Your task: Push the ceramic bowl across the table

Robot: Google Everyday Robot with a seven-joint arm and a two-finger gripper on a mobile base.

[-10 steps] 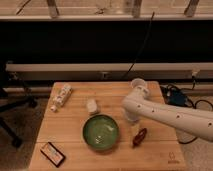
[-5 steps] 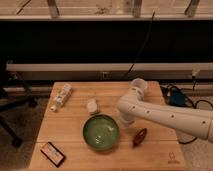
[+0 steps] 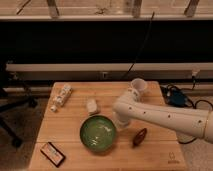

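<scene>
The green ceramic bowl [image 3: 98, 134] stands upright on the wooden table [image 3: 75, 122], near the front middle. My white arm reaches in from the right. My gripper [image 3: 120, 123] hangs at its end, right at the bowl's right rim, and I cannot tell whether it touches the rim.
A white cup [image 3: 138, 86] stands at the back right. A small white object [image 3: 91, 106] lies just behind the bowl, and a white bottle [image 3: 61, 96] lies at the back left. A brown object [image 3: 139, 137] lies right of the bowl. A dark box [image 3: 52, 153] sits at the front left corner.
My arm has swung left and slightly down, bringing the gripper up to the bowl's right side. The bowl has barely moved.
</scene>
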